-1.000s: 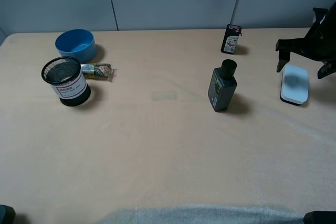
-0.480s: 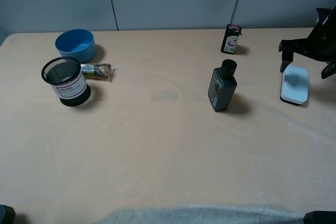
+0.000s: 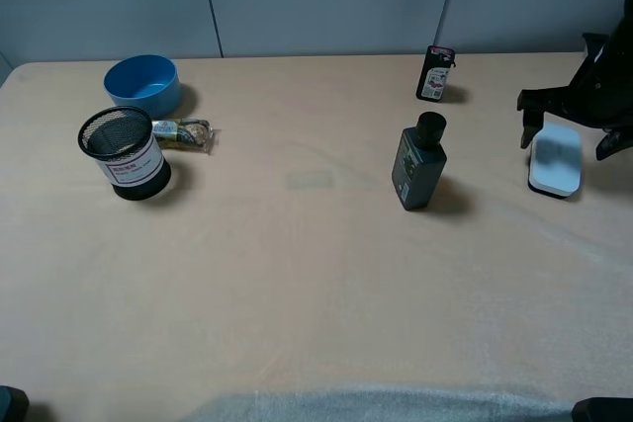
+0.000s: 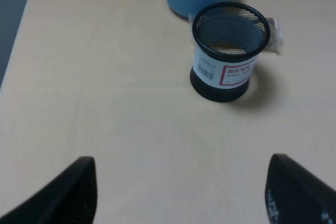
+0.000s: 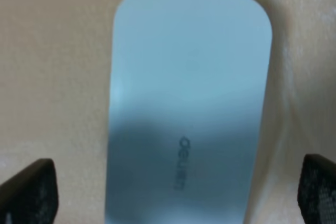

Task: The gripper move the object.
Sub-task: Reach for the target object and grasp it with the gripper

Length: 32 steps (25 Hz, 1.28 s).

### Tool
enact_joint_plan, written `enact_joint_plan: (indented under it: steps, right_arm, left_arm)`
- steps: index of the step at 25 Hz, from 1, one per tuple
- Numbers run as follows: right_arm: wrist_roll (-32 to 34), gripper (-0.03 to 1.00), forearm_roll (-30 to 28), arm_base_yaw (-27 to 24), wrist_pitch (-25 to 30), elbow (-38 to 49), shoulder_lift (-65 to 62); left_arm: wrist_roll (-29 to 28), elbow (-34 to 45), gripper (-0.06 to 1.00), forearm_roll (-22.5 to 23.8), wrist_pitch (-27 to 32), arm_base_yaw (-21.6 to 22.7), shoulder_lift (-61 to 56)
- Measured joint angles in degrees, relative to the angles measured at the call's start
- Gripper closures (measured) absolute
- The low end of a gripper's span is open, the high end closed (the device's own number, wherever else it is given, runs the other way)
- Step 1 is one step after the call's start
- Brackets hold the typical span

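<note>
Right wrist view: right gripper [image 5: 173, 192] jaws spread, straddling white device [image 5: 189, 93] near surface [image 3: 316, 274] right edge, apparently aligned for side pinch.

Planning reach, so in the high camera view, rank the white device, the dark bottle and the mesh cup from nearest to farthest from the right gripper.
1. White device, directly below the right gripper.
2. Dark bottle, mid-table.
3. Mesh cup, far left.
</note>
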Motion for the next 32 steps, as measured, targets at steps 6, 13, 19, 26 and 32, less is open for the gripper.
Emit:
enact_joint_plan:
  steps: [6,13,19,26,32]
  right_arm:
    - [0.1,0.27,-0.1,0.0,-0.2,0.0,1.3]
    - [0.1,0.27,-0.2,0.0,-1.2,0.0,2.2]
    - [0.1,0.27,-0.2,0.0,-1.4,0.0,2.7]
    - [0.0,0.27,-0.2,0.0,-1.4,0.0,3.8]
    - [0.0,0.27,-0.2,0.0,-1.4,0.0,3.8]
  left_arm:
    - [0.0,0.0,0.21,0.0,0.0,0.0,0.0]
    - [0.0,0.0,0.21,0.0,0.0,0.0,0.0]
    - [0.0,0.0,0.21,0.0,0.0,0.0,0.0]
    - [0.0,0.0,0.21,0.0,0.0,0.0,0.0]
    - [0.0,0.0,0.21,0.0,0.0,0.0,0.0]
